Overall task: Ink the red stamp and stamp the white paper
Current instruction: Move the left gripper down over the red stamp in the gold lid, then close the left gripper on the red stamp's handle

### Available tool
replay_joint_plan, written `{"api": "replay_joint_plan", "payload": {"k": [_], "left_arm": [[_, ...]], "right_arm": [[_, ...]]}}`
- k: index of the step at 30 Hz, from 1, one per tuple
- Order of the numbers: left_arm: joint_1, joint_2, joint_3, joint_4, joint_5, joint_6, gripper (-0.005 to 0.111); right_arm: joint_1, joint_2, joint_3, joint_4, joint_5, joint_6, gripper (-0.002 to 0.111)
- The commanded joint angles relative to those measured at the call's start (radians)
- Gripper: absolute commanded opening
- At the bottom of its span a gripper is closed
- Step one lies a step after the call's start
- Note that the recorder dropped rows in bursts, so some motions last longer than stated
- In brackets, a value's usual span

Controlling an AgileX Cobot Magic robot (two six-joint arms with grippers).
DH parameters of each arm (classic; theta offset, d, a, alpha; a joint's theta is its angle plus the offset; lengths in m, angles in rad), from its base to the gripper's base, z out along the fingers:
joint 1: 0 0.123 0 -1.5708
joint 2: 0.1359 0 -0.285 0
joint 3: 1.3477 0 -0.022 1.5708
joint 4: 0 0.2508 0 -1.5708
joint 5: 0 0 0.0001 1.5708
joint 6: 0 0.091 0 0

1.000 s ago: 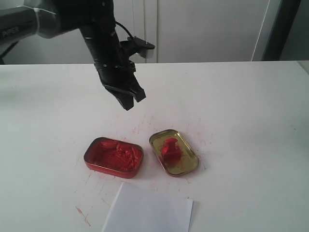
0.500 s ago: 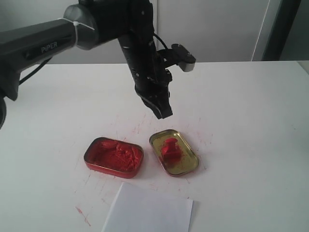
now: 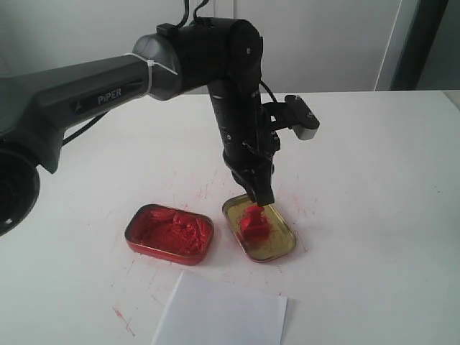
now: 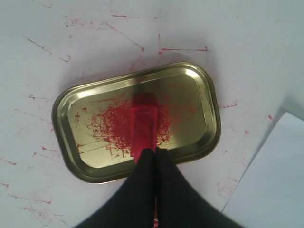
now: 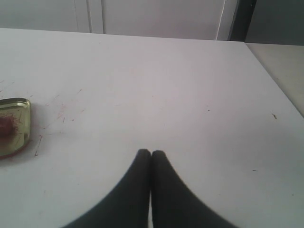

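Glossy red oblong tin (image 3: pixel 169 234) of lumpy paste on the left, flat white paper (image 3: pixel 223 316) in front. The red stamp (image 3: pixel 254 221) sits in the smeared gold lid (image 3: pixel 284 246), directly under the left gripper (image 3: pixel 263 200), whose jaws are pressed together, tips still above the stamp. Right gripper (image 5: pixel 150 154) is closed too, over the bare white table (image 5: pixel 190 95).

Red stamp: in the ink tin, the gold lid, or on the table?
In the gold lid: the red stamp sits on its smeared floor, inside the rim.

One stamp (image 3: pixel 253 221), two tins (image 3: pixel 165 253) (image 3: pixel 279 246), one sheet (image 3: pixel 223 316)
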Motion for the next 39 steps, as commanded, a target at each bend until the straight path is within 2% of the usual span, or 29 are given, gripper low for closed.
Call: {"api": "replay_joint_plan", "payload": {"k": [1,5,8,35,39], "left_arm": [[-0.008,-0.002,-0.006,0.027,0.091,0.034,0.014],[-0.008,0.013,-0.006,0.036,0.091,0.041,0.036],[-0.008,0.031,-0.006,0.036,0.091,0.044,0.045],[-0.008,0.109,-0.006,0.000,-0.040,0.040,0.045],[-0.008,0.109,-0.006,0.000,-0.042,0.040,0.034]], "right_arm": [[0.000,-0.005,0.006,-0.006,-0.015,0.000,0.000],[0.000,-0.005,0.006,-0.006,-0.015,0.000,0.000],[0.000,-0.005,0.006,-0.006,-0.015,0.000,0.000],[0.000,-0.005,0.006,-0.006,-0.015,0.000,0.000],[0.000,-0.005,0.006,-0.006,-0.015,0.000,0.000]]}}
